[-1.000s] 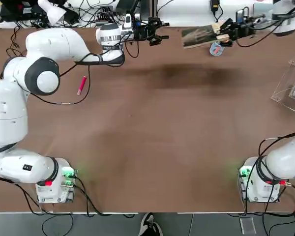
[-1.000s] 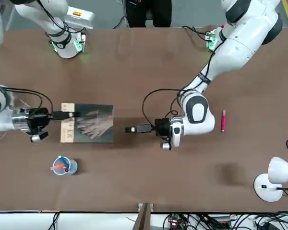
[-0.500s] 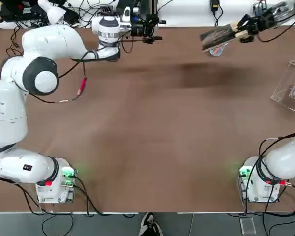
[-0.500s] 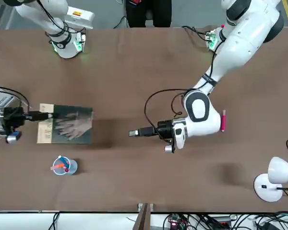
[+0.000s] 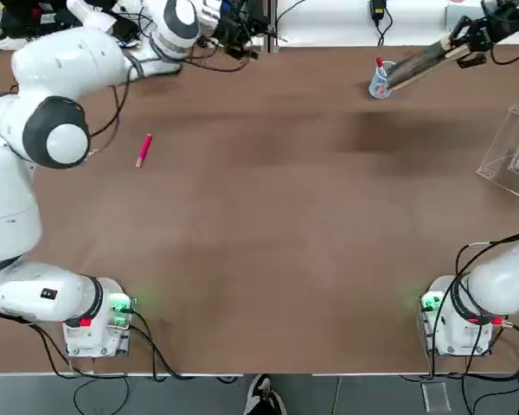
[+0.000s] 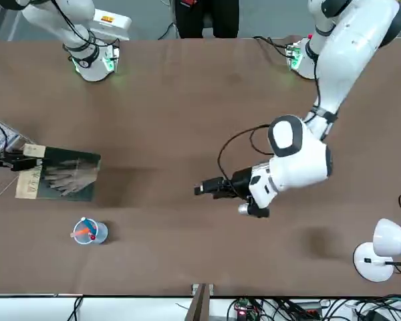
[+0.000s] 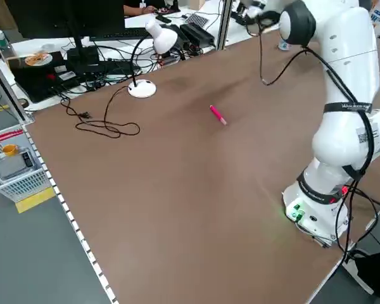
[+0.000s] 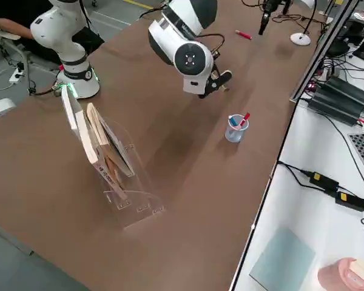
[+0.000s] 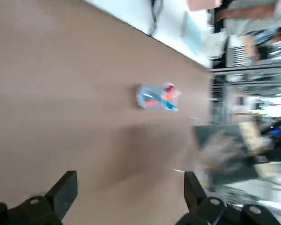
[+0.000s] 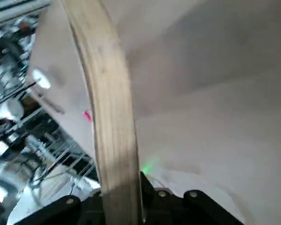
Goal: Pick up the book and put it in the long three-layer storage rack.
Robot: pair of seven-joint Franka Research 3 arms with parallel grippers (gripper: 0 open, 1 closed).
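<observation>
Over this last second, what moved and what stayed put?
The right gripper, shut on the book, carried it off toward the long three-layer storage rack at the robot's right, tilting it on the way. The left gripper drew back from the book with jaws open, its arm rising. The cup of pens, the red pen and the desk lamp stayed where they were.

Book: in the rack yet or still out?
Out. The right pincer holds the book in the air by its tan edge, short of the rack.
</observation>
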